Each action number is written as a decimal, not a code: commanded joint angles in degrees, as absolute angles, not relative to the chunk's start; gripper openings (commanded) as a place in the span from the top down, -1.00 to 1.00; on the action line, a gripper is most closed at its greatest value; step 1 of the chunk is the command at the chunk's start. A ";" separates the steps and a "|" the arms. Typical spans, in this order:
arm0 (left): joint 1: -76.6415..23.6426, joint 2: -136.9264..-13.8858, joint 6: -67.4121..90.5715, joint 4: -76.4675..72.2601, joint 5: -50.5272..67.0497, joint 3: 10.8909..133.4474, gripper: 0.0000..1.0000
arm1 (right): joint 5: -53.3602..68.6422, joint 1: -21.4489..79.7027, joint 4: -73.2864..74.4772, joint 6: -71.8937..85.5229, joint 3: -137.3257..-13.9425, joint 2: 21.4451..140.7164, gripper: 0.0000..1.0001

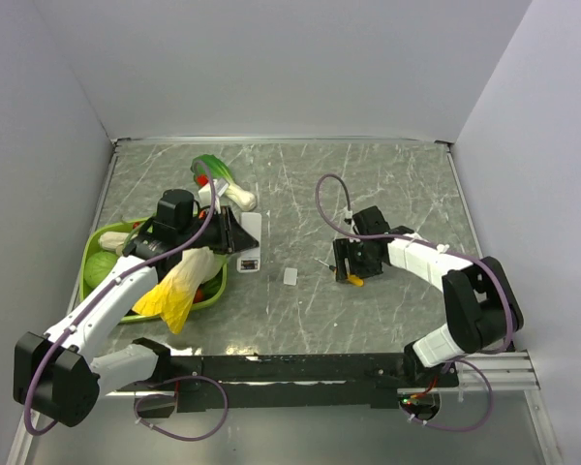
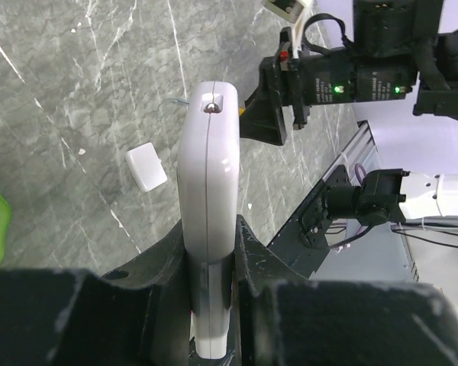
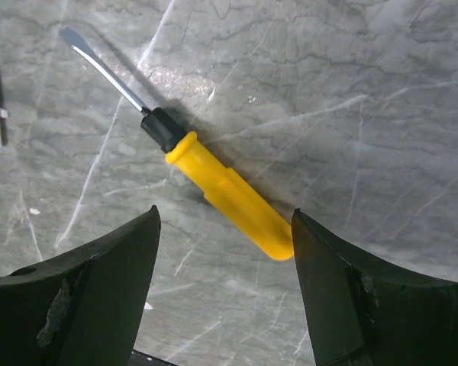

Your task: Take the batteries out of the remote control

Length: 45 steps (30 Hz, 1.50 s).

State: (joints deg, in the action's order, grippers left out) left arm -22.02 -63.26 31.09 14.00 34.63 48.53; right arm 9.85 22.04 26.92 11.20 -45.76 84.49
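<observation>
Top view: nearest the camera, the two arm bases sit on a dark rail at the bottom edge. On the grey marbled table (image 1: 387, 194), the left gripper (image 1: 234, 232) holds a slim white rectangular remote control (image 1: 252, 242) left of centre, beside a lime-green plastic bowl (image 1: 95, 240) of toy food. The right gripper (image 1: 347, 262) hovers right of centre over a yellow-handled screwdriver (image 1: 353, 280). A small white square cover piece (image 1: 290, 276) lies between the two grippers.

Left wrist view: the black jaws of the left gripper (image 2: 211, 259) are pinching the remote control (image 2: 208, 175), which is seen edge-on and points toward the other arm. The cover piece (image 2: 146, 167) lies apart on the table.

Right wrist view: the right gripper (image 3: 223, 221) has its jaws spread wide, one either side of the screwdriver (image 3: 221, 191), which lies flat at a slant.

The batteries show in the top view, still inside the remote's open compartment.

Risks: closing on the slanted handle could roll it away. Prying with the thin blade could twist the remote out of its narrow pinch. A freed battery could roll across the table.
</observation>
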 commanded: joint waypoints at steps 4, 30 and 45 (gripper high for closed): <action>-21.62 -61.79 30.06 11.69 35.51 48.43 0.98 | 6.25 24.61 29.70 10.81 -49.83 87.89 -0.46; -21.09 -64.95 30.41 8.88 44.91 47.55 0.98 | -4.31 35.51 24.79 22.67 -42.81 83.76 0.21; -20.92 -67.58 30.59 13.34 39.29 49.74 0.98 | -5.54 37.53 25.22 22.24 -43.59 83.24 1.00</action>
